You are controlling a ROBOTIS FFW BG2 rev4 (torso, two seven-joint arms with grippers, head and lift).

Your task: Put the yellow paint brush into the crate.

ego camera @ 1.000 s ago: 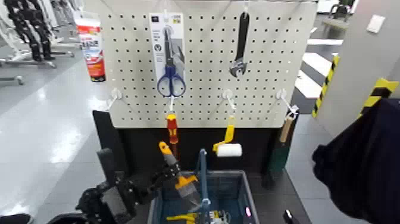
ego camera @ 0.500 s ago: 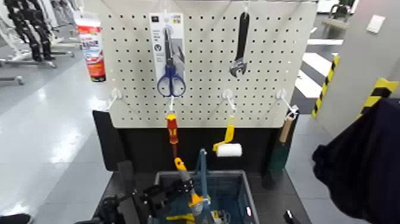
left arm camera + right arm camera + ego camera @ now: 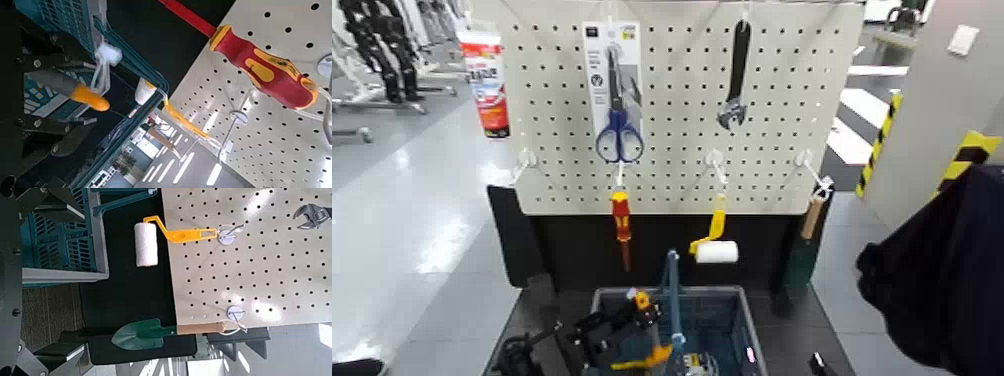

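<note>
The yellow paint brush point(image 3: 644, 325) hangs tilted inside the left half of the crate point(image 3: 732, 320), orange tip up and yellow ferrule low inside the basket. My left gripper point(image 3: 610, 337) is opening around its grey handle, just over the crate's left rim and next to the blue central handle point(image 3: 672, 295). In the left wrist view the orange tip point(image 3: 88, 99) sticks out between my dark fingers point(image 3: 48, 61), beside the crate's lattice wall point(image 3: 72, 16). My right gripper point(image 3: 11, 274) is parked low at the right and shows only in part.
A pegboard point(image 3: 672, 110) stands behind the crate with scissors point(image 3: 619, 110), a wrench point(image 3: 736, 75), a red-and-yellow screwdriver point(image 3: 621, 222), a yellow-handled paint roller point(image 3: 714, 240) and a trowel point(image 3: 145, 334). A person's dark clothing point(image 3: 942, 270) fills the right side.
My left gripper has carried the brush right and down, from beside the crate's left rim to inside the crate. The right arm has not moved.
</note>
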